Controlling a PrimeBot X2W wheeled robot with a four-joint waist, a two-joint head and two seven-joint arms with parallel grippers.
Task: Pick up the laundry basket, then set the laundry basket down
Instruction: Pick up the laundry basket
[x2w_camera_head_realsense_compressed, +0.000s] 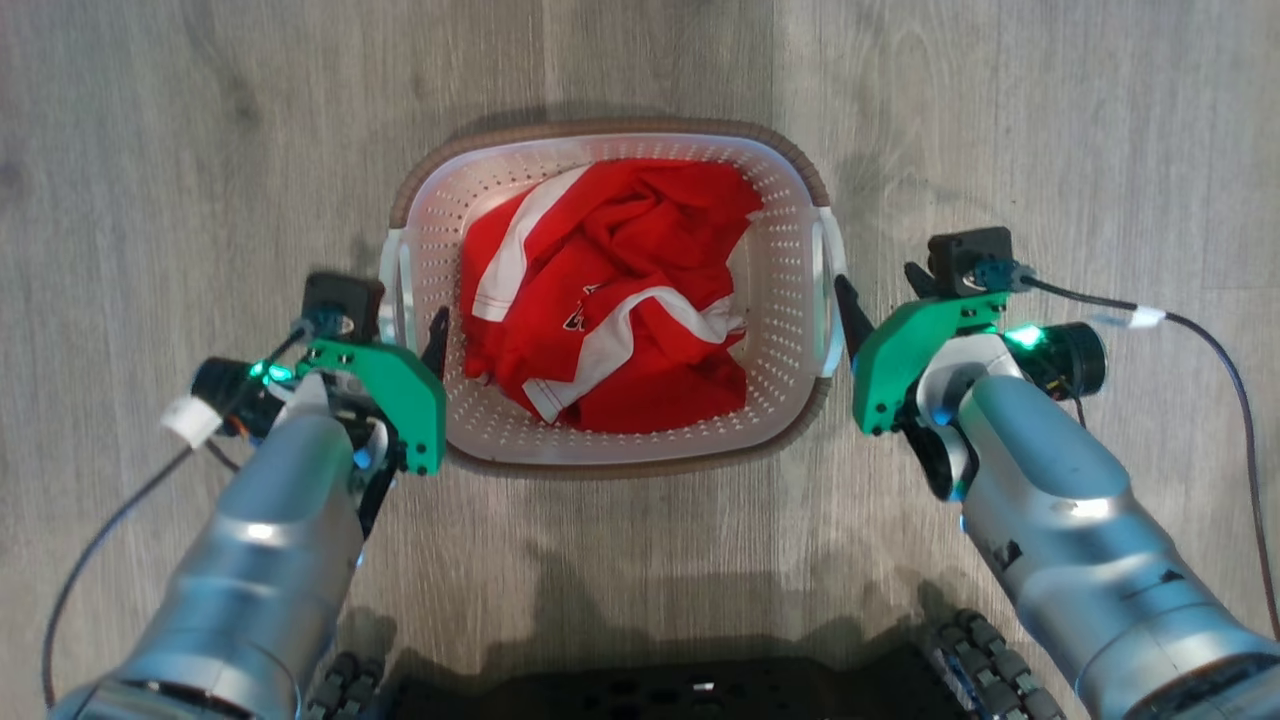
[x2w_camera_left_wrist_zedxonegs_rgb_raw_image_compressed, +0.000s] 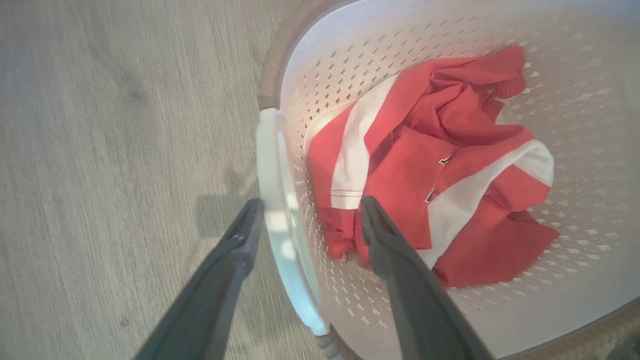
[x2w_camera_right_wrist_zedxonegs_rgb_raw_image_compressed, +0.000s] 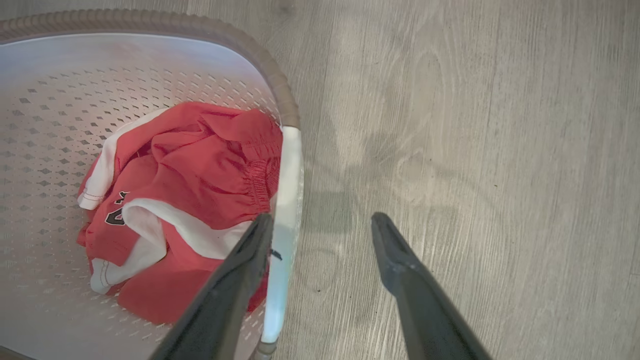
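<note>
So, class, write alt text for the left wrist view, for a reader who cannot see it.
The left gripper, jaws open, straddles the white handle of the laundry basket: one finger outside over the grey wood floor, one inside above a crumpled red and white garment.

Garment: red garment (x2w_camera_head_realsense_compressed: 610, 290) with broad white bands, crumpled in a loose heap, folds piled over one another.
Print: dark print (x2w_camera_right_wrist_zedxonegs_rgb_raw_image_compressed: 114, 216) on a fold beside a white band, too small to read.
Waistband: gathered waistband (x2w_camera_right_wrist_zedxonegs_rgb_raw_image_compressed: 260, 180), red and elastic-looking, seen in the right wrist view.
Hem: white hem (x2w_camera_left_wrist_zedxonegs_rgb_raw_image_compressed: 347, 192) with thin red stitch lines, seen in the left wrist view.
Floor: floor (x2w_camera_head_realsense_compressed: 150, 150) of grey wood-look planks, grain running up the head view.
Seam: one long plank seam (x2w_camera_head_realsense_compressed: 775, 60), right of centre.
Shadow: soft dark shadow (x2w_camera_head_realsense_compressed: 620, 600) on the floor, low in the head view.
</note>
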